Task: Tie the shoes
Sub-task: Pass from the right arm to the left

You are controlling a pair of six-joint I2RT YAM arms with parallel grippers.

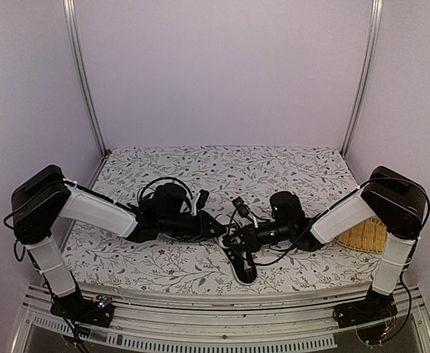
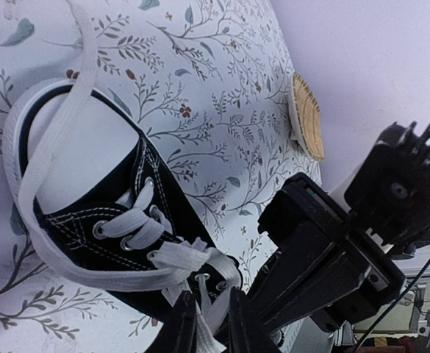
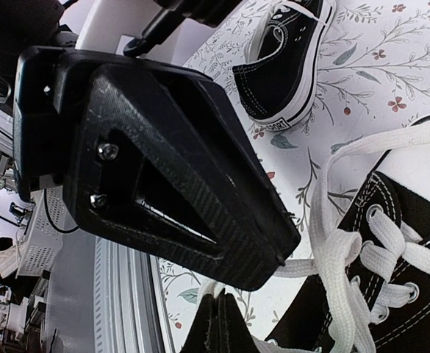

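Note:
One black sneaker (image 1: 242,269) with a white toe cap lies near the front edge, between the two arms. It fills the left wrist view (image 2: 90,213) with its white laces (image 2: 167,257) crossed over the eyelets. My left gripper (image 2: 211,323) is part open around a lace strand at the shoe's top eyelets. My right gripper (image 3: 218,323) is shut on another lace strand beside the same shoe (image 3: 413,243). The two grippers meet over it in the top view, left (image 1: 218,226) and right (image 1: 234,240). The second sneaker (image 3: 284,62) lies on its own farther off.
A round woven mat (image 1: 363,235) lies at the table's right edge, also in the left wrist view (image 2: 306,118). The flowered table cover (image 1: 222,165) ends at a metal rail (image 1: 222,323) in front. Walls enclose the back and sides.

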